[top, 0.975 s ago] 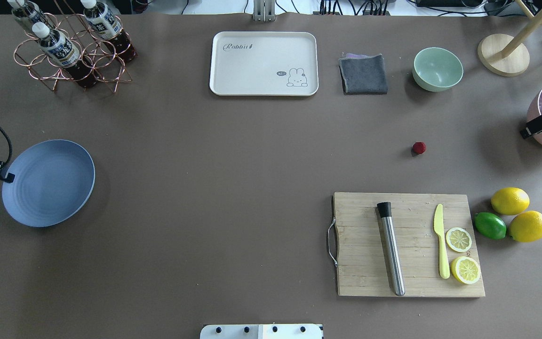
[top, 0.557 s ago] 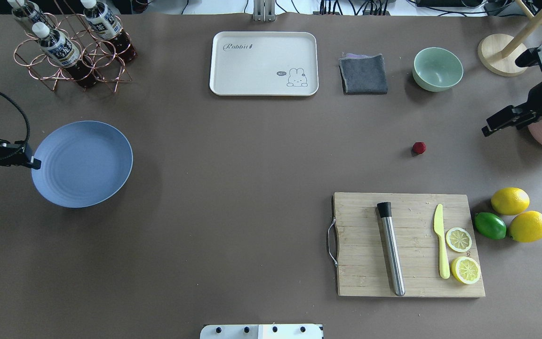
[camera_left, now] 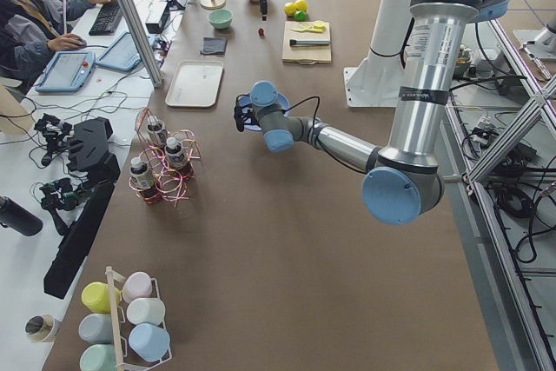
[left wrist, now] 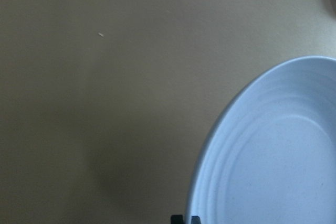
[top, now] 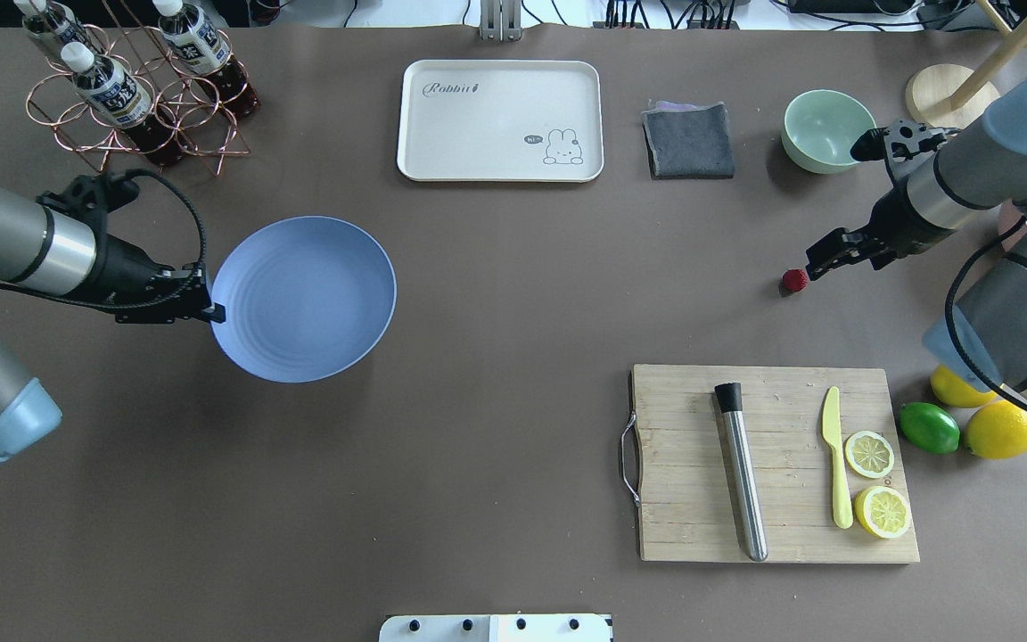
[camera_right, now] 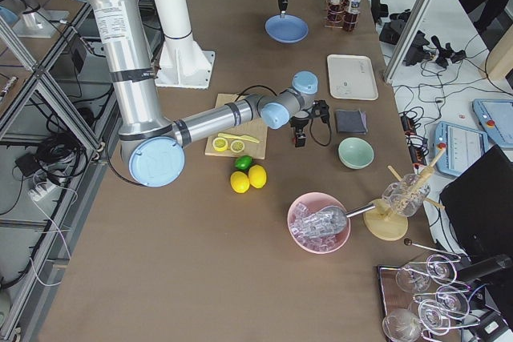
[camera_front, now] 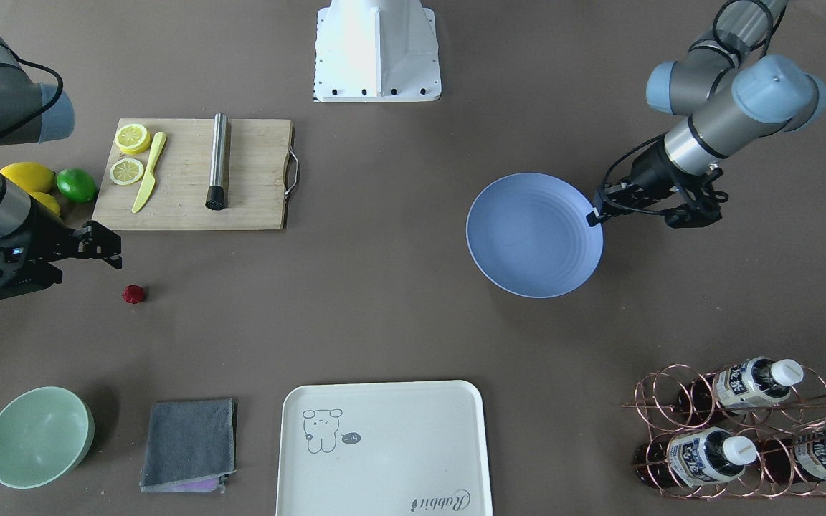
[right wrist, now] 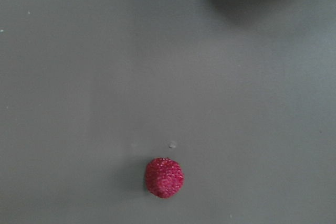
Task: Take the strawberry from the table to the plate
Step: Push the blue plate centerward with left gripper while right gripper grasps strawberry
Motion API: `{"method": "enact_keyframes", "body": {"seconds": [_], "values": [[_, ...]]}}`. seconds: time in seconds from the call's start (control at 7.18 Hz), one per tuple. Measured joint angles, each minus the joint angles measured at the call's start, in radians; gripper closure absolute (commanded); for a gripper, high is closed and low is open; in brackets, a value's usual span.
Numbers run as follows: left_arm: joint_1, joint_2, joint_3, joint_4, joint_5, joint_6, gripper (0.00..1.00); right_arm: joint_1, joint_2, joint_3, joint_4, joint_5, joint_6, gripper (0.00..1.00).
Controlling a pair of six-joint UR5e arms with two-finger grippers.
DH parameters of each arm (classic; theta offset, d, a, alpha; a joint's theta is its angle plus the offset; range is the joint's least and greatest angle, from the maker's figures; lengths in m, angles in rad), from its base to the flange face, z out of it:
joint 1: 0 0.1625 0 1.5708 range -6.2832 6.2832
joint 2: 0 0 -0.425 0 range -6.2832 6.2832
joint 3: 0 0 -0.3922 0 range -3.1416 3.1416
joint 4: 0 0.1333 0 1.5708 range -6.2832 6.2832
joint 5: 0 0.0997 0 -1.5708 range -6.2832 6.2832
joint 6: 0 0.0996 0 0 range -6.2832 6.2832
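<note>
The strawberry point(top: 794, 280) point(camera_front: 133, 294) point(right wrist: 164, 177), small, dark red and bumpy, lies on the bare table point(top: 513, 357) right of centre. My right gripper point(top: 821, 259) point(camera_front: 110, 247) hovers just to its right with the fingers apart and nothing between them; the fingers do not show in the right wrist view. My left gripper point(top: 209, 312) point(camera_front: 592, 217) is shut on the left rim of the light blue plate point(top: 304, 299) point(camera_front: 535, 235) point(left wrist: 273, 150). It holds the plate left of centre, and a shadow falls on the table under it. Nothing lies on the plate.
A wooden cutting board point(top: 692, 499) with a steel muddler, a yellow knife and lemon slices lies front right. Lemons and a lime point(top: 928, 428) sit beside it. At the back stand a mint bowl point(top: 828, 130), a grey cloth point(top: 688, 141), a cream tray point(top: 500, 120) and a bottle rack point(top: 135, 89).
My left arm has carried the plate rightward from the table's left edge toward the middle. My right arm has swung in from the right edge to just beside the strawberry.
</note>
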Motion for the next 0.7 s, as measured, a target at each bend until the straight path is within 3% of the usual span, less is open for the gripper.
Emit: {"method": "enact_keyframes", "body": {"seconds": [0.42,0.7], "values": [[0.166,-0.085,0.000,0.005,0.167,-0.145,1.00,-0.054,0.058,-0.083,0.002,-0.043,0.011,0.09],[0.232,-0.122,0.001,0.028,0.223,-0.197,1.00,-0.069,0.080,-0.108,0.001,-0.048,0.011,0.12]]}}
